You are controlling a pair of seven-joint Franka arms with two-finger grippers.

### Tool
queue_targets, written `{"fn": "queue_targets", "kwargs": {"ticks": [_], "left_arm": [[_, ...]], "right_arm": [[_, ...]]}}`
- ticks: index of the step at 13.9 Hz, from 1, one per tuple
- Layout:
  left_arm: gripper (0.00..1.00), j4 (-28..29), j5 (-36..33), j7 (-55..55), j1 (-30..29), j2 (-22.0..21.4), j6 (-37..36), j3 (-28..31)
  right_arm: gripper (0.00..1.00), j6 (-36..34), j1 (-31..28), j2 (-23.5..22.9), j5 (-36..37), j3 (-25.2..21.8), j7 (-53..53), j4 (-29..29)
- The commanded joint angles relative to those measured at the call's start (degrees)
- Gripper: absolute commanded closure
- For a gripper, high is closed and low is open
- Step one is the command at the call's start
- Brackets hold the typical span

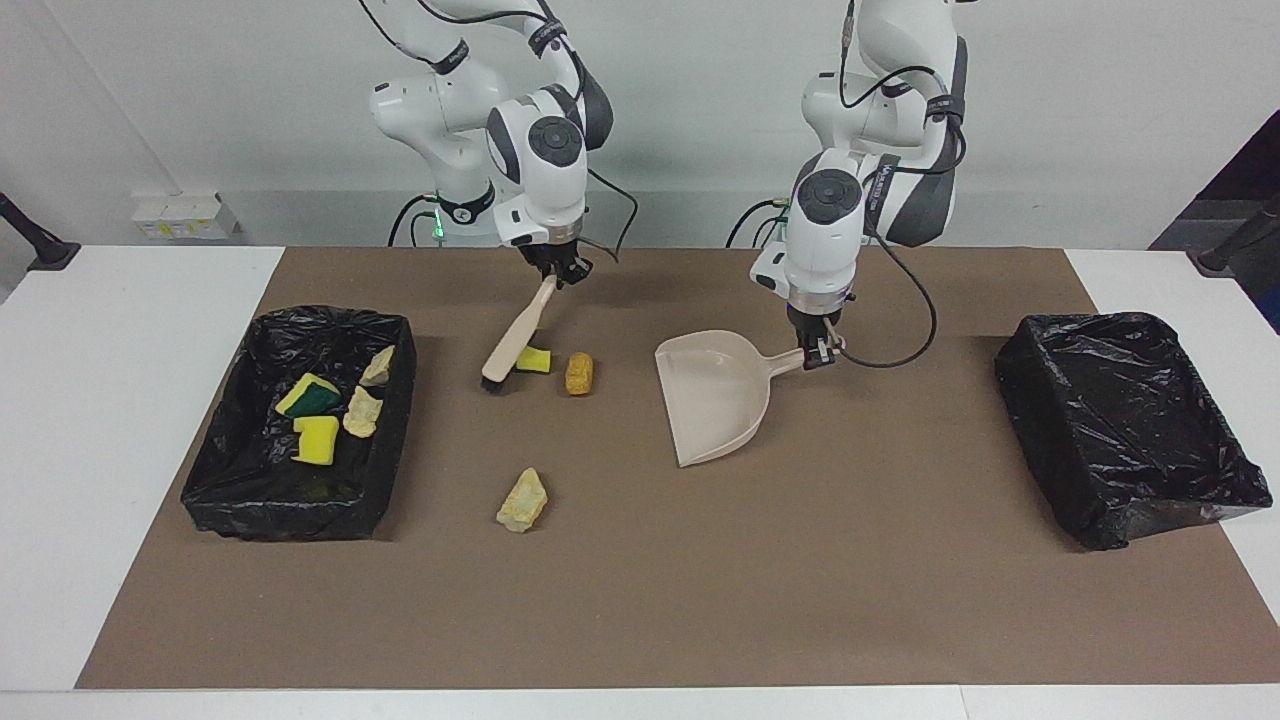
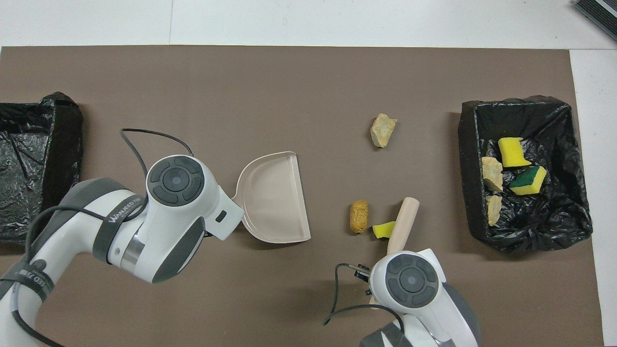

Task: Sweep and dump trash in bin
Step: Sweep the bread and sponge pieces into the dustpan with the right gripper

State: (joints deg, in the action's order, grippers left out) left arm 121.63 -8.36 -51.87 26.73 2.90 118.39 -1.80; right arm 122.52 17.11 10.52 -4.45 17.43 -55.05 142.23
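Right claw (image 1: 557, 272) pinches the brush (image 1: 516, 341) — bristles against a yellow sponge chunk (image 1: 535, 359) below it; left claw (image 1: 822, 353) grips the dustpan (image 1: 712, 397) handle.

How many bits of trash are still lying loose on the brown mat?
3: a yellow sponge piece against the brush, an orange-brown lump beside it, a tan lump farther from the robots.

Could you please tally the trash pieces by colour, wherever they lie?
Yellow sponge pieces: 3
Tan or orange-brown lumps: 4
Total: 7
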Motion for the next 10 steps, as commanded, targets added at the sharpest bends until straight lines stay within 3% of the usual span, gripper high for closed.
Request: {"fn": "queue_targets", "kwargs": {"ticks": [1,5,10], "left_arm": [[1.0,3.1,-1.1,1.8,1.7,-2.0,1.6,0.8],[1.0,3.7,-1.1,1.7,1.7,-2.5,1.1,0.7],[1.0,4.5,-1.1,-1.5,0.2,-2.2,4.8,0.8]], "right_arm": [[1.0,8.8,2.8,-6.0,-1.9,0.1,4.7,-2.2],[1.0,10.4,7.7,-18.1,-5.2,0.2,1.7,-14.5],[1.0,9.9,14.0,-20.2,-9.2,0.5,2.3,-21.6]]}}
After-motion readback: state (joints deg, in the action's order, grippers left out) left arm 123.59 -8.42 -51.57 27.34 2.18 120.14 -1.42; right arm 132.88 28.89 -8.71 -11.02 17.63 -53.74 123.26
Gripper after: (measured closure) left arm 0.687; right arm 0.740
